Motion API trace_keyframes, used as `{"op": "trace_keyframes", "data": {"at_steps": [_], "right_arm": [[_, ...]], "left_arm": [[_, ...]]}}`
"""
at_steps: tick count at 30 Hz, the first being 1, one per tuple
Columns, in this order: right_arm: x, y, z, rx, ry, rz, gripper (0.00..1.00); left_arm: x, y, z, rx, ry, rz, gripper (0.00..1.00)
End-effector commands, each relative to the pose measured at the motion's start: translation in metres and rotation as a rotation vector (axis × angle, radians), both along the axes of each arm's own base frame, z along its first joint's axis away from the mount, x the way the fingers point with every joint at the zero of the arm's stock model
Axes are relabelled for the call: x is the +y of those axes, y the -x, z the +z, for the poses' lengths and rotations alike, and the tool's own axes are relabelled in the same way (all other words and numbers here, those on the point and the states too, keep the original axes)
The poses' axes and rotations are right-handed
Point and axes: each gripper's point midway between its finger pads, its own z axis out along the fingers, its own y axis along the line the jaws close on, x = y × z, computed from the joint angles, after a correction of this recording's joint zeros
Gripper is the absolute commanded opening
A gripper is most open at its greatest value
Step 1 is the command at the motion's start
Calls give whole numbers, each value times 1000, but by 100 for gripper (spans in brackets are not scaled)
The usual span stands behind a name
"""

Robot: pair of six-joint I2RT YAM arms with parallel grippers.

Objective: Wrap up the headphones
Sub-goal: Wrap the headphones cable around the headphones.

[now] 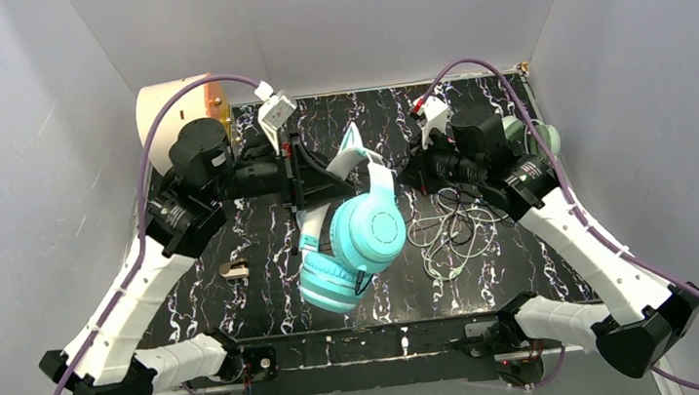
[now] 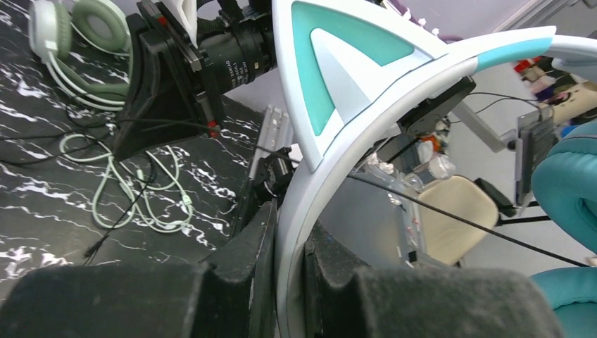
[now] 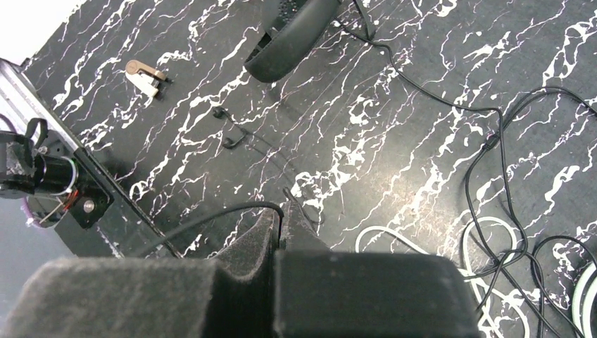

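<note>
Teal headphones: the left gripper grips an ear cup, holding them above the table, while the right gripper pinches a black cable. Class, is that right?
No. The left wrist view shows the left gripper gripping the cat-ear band of the teal headphones, not an ear cup. The right gripper does pinch the black cable.

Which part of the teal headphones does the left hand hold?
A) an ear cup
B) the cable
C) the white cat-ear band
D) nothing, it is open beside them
C: in the left wrist view, the left hand is closed on the white cat-ear band of the teal headphones, and the band runs between its fingers.
</note>
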Motion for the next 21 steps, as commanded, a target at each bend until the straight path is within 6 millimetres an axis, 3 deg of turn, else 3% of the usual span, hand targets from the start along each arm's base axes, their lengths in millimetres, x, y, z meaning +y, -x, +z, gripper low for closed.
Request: {"op": "trace_keyframes", "data": {"at_steps": [1, 6, 11, 17, 21], "right_arm": [[6, 2, 37, -51, -53, 39, 0], [11, -14, 65, -85, -44, 24, 0], [15, -41, 80, -94, 31, 5, 0], [6, -71, 99, -139, 111, -41, 0], [9, -79, 106, -143, 126, -33, 0]], "left_arm": [[9, -3, -4, -75, -15, 52, 0], [21, -23, -37, -131, -155, 165, 0], [38, -49, -79, -142, -369, 280, 0], [45, -47, -117, -148, -448, 259, 0], [46, -52, -141, -149, -484, 267, 0]]}}
